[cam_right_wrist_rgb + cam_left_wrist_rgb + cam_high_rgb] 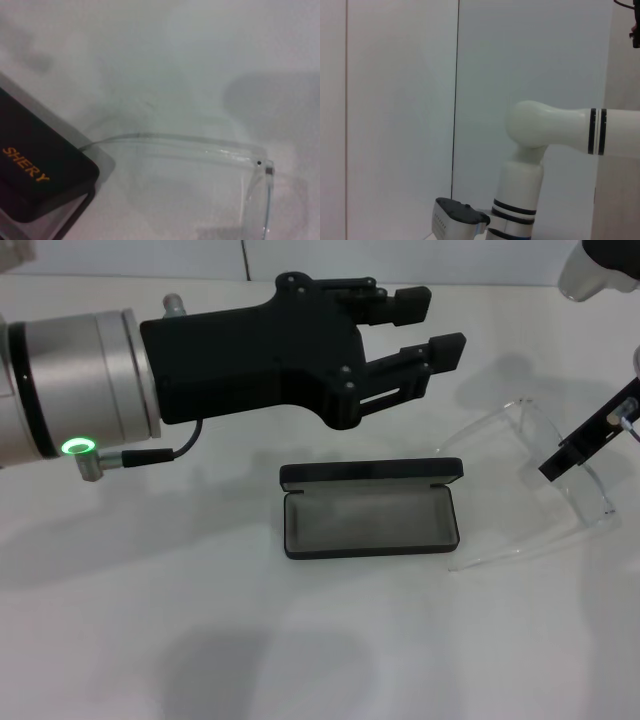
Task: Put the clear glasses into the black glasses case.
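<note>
Left gripper (432, 328) held up over the white table (150, 640), fingers spread with a clear gap and nothing between them. Its fingertips point toward the right side of the scene.

Black glasses case (370, 508) lies open on the table, below and a little short of the left fingertips, well apart from them. Lid stands up along the far edge; grey lining shows inside, no contents.

Clear glasses (530, 485) rest on the table just beside the case's right end, temple arms unfolded, one arm reaching toward the case's near right corner.

Right gripper (590, 445): only a dark finger piece enters from the right edge, over the glasses' front; cannot tell whether it is spread or closed, nor whether it touches the frame.

Right wrist view: glasses frame hinge (262, 165) and a case corner (45, 175) with orange lettering, close together.
</note>
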